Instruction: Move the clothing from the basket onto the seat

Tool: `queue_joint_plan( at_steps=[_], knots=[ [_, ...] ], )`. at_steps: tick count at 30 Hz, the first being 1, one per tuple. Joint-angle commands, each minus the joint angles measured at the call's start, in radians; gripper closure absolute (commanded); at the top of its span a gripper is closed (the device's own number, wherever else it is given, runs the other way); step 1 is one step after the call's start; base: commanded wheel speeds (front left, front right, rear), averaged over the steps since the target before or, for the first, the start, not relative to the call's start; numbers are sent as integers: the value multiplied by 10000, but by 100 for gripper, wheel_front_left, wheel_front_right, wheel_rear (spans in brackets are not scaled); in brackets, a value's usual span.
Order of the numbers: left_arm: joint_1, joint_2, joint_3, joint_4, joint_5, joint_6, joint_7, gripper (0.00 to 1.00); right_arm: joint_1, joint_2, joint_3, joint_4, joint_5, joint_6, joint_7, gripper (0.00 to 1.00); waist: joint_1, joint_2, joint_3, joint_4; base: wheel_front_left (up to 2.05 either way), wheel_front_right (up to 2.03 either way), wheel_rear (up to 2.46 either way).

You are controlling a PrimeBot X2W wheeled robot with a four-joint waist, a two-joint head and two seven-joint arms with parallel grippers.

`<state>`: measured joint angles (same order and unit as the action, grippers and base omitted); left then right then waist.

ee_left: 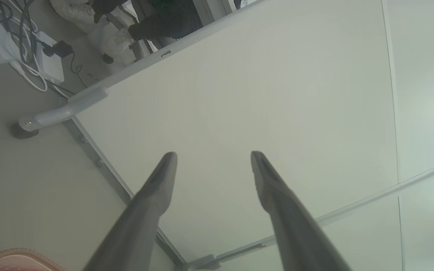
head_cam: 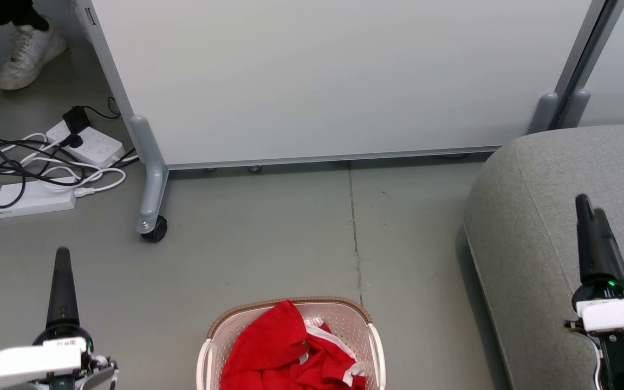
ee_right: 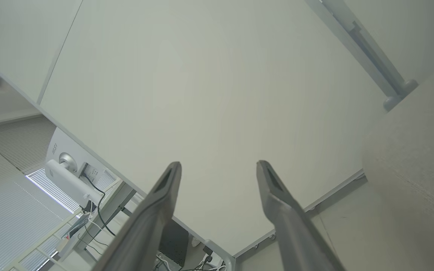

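Bright red clothing [head_cam: 285, 349] with white trim lies bunched in the cream perforated basket [head_cam: 363, 330], which stands on the floor at the bottom centre of the head view. A sliver of the basket's brown rim [ee_left: 17, 253] shows in the left wrist view's corner. The grey seat [head_cam: 539, 216] fills the right side; its edge [ee_right: 416, 150] appears in the right wrist view. My left gripper [head_cam: 63, 257] hovers left of the basket, open [ee_left: 214, 156] and empty. My right gripper [head_cam: 588, 208] hangs over the seat, open [ee_right: 219, 165] and empty.
A white partition panel [head_cam: 323, 76] on grey wheeled feet [head_cam: 152, 227] stands behind the basket. Power strips and tangled cables [head_cam: 46, 162] lie on the floor at the left. A person's white shoe [head_cam: 27, 54] is at the top left. Bare grey floor [head_cam: 268, 244] lies between basket and panel.
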<state>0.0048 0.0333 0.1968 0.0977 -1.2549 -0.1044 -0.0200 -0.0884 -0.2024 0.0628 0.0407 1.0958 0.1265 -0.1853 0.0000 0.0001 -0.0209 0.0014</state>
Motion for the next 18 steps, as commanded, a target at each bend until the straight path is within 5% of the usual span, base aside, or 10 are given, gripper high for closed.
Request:
queue_joint_plan(
  at_steps=[1, 18],
  knots=[
    [-398, 108, 39, -339, 399, 35, -89, 0, -341, -210, 39, -316, -621, 41, -72, 0, 0, -1, 1, 3, 0, 0, 0],
    [-330, 125, -1468, -1975, 4248, 1285, -719, 0, -842, -456, 304, -1164, -4396, 48, -268, 0, 0, -1, -26, 29, 0, 0, 0]
  ],
)
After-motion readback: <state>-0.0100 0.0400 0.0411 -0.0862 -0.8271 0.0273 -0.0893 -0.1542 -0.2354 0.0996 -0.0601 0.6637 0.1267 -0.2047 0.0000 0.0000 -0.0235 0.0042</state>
